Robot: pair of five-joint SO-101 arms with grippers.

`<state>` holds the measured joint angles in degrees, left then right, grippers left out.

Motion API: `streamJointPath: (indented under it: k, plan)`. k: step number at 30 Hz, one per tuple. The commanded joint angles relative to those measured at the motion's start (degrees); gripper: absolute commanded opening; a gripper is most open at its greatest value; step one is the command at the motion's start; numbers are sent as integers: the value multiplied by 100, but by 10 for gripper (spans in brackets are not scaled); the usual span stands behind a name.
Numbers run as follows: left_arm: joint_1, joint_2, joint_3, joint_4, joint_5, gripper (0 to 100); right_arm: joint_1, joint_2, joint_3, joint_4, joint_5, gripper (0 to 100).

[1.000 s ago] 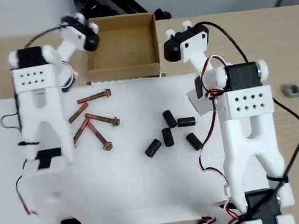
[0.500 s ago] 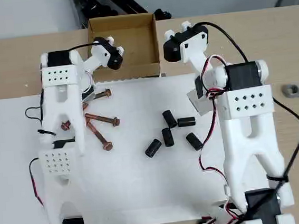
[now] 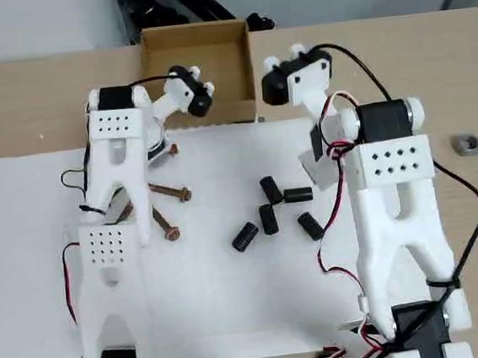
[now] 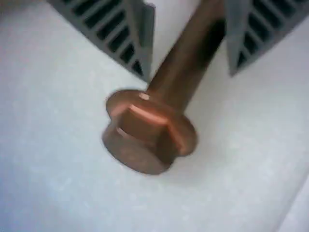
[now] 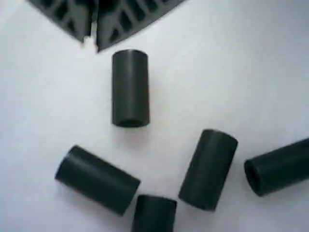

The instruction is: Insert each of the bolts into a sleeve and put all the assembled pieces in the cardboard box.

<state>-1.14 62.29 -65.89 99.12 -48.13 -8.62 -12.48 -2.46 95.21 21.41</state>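
Several copper bolts (image 3: pixel 168 192) lie on the white sheet at the left, and several black sleeves (image 3: pixel 271 189) lie loose in the middle. My left gripper (image 3: pixel 162 150) is down at the far end of the bolt pile. In the left wrist view it (image 4: pixel 188 67) stands open, with one finger on each side of the shaft of a flanged bolt (image 4: pixel 149 133) lying on the sheet. My right gripper (image 5: pixel 92 36) is shut and hovers just beside a sleeve (image 5: pixel 130 88), with nothing in it. The cardboard box (image 3: pixel 207 113) stands open at the back.
A white sheet (image 3: pixel 235 315) covers the table in front of both arm bases. A metal tool (image 3: pixel 477 146) lies on the bare wood at the far right. Dark gear sits behind the box.
My left arm has swung from the back left corner toward the middle and come down over the bolts. The right arm has barely shifted; the sleeves lie as before.
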Motion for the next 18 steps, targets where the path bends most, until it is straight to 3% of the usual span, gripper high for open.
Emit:
streamJointPath:
  k: [1, 8, 12, 18]
  plan:
    - [35, 176, -382, 123, -35, 104, 66, -40, -18, -22, -70, 7]
    - [35, 545, -549, 123, -35, 98, 66, -66, -9, -92, -79, 6]
    - [35, 536, -532, 123, -35, 0, 66, -66, -9, -92, -79, 6]
    - [26, 527, -532, 123, -26, 5, 66, -31, -9, -92, -79, 6]
